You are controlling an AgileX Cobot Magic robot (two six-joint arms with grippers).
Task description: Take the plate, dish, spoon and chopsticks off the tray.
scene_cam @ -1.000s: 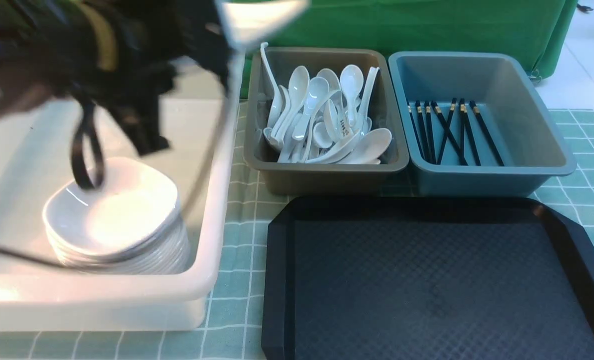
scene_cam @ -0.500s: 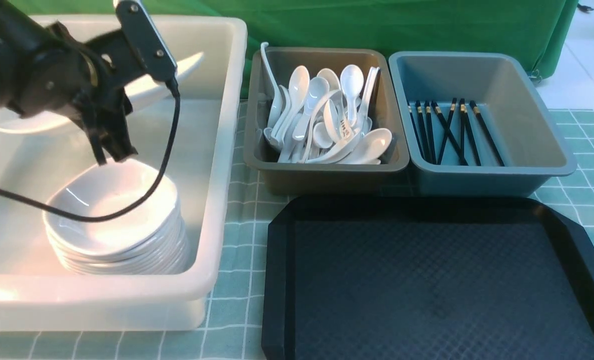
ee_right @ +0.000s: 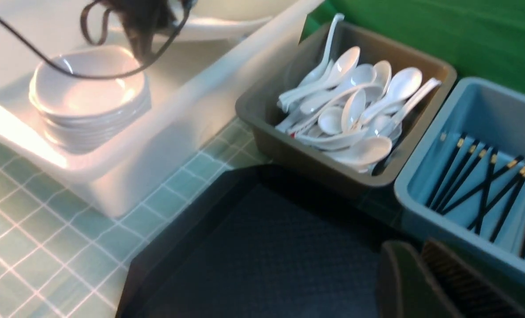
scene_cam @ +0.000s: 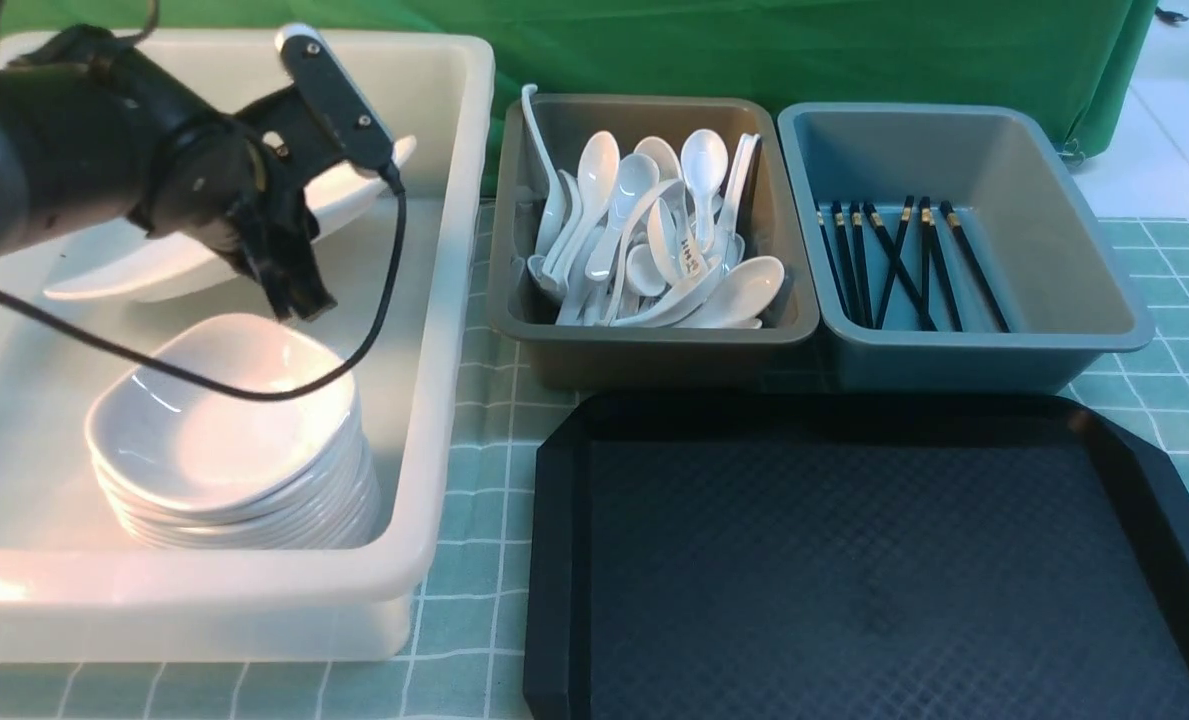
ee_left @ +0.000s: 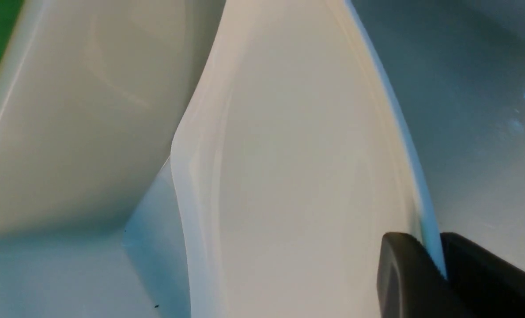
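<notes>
My left gripper is shut on the rim of the large white plate and holds it tilted inside the white tub, above a stack of small deep dishes. In the left wrist view both fingertips pinch the plate's edge. The black tray has nothing on it. White spoons lie in the brown-grey tub and black chopsticks in the blue tub. My right gripper is slightly open and empty over the tray's far right corner; it is outside the front view.
The brown-grey tub and blue tub stand side by side just behind the tray. A green cloth hangs at the back. The table wears a green checked cloth. A black cable loops from the left arm over the dishes.
My left arm has come down from high near the camera into the white tub with the plate, then shifted slightly right. The plate now hangs lower over the tub floor.
</notes>
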